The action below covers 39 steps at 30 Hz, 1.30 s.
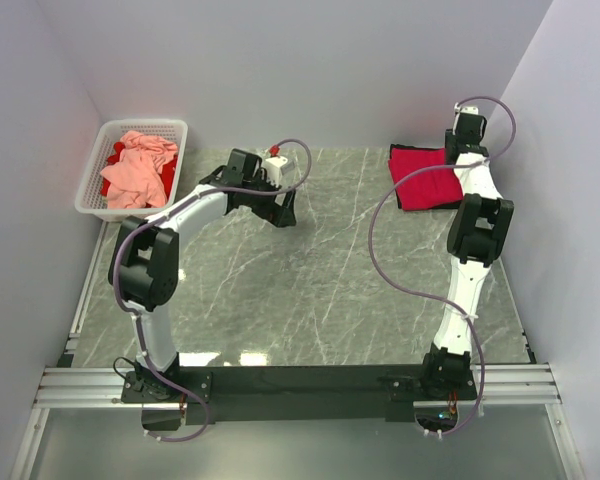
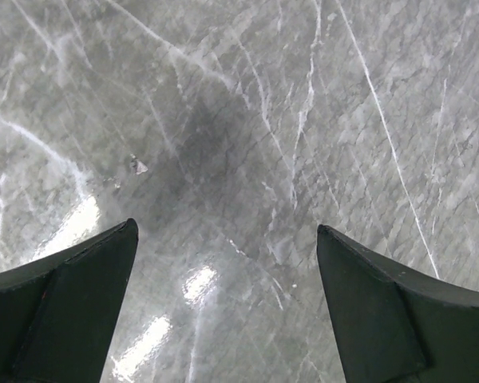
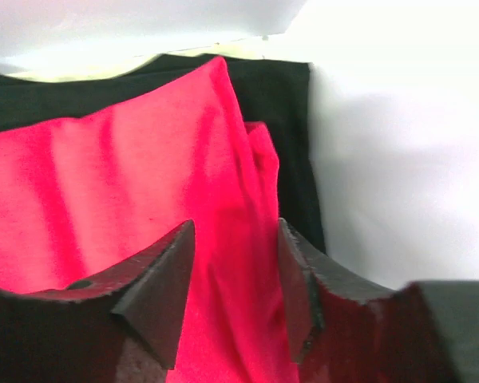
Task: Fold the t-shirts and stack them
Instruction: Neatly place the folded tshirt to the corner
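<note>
Counter (image 1: 320,290): grey stone-look slab with white veining and a glossy finish that throws back glare patches.

Left gripper (image 2: 225,226): over the far half of the counter, just left of centre, short of the far edge. Its jaws are spread wide and nothing is held. Two dark, matte, wedge-shaped fingers (image 2: 72,303) frame bare slab.

Right gripper (image 3: 235,226): at the far right corner, low over the folded stack. Its jaws are drawn part-way in, leaving a narrow gap. A raised ridge of red cloth runs up through that gap. Whether the pads actually pinch it cannot be told.

Red shirt (image 1: 425,180): soft plain cloth folded to a rough rectangle, lying at the far right corner. Its surface is lightly creased, with one long fold line (seen close in the right wrist view).

Black shirt (image 3: 279,88): flat under the red shirt, its edge showing beyond the red on the far and right sides.

Pink shirt (image 1: 140,165): crumpled and unfolded, heaped in the basket (image 1: 145,124), a white plastic lattice tray at the far left corner. Red cloth (image 1: 168,178) shows beneath it.
</note>
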Each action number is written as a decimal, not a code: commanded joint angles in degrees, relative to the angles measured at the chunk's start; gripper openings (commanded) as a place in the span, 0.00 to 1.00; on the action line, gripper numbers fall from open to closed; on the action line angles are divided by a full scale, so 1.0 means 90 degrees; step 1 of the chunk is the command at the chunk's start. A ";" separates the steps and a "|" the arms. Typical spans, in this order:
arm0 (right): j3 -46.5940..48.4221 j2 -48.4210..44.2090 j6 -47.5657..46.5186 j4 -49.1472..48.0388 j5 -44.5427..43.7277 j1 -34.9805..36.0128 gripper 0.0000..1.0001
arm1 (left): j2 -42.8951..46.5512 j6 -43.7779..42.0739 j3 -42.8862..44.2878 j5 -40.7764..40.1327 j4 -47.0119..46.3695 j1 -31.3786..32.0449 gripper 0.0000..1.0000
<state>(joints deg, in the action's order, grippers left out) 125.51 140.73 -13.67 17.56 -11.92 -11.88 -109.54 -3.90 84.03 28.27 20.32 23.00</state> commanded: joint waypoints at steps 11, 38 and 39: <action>-0.0225 -0.1270 -0.0445 0.0020 -0.0054 -0.0008 0.78 | 0.1135 0.0072 -0.0654 -0.0016 -0.0275 -0.0534 0.99; -0.6073 -0.6212 0.0523 0.1380 0.4373 -0.0086 0.72 | 0.3293 0.0248 -0.1807 -0.0788 0.1161 -0.0857 0.99; -0.6181 -0.6174 0.0504 0.1263 0.4333 -0.0115 0.67 | 0.3313 0.0287 -0.1904 -0.0739 0.1161 -0.0857 0.99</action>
<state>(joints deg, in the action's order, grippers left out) 71.88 88.55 -7.92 36.45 29.30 -12.01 -81.52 -1.87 68.84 21.08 29.41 15.33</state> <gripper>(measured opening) 0.698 0.995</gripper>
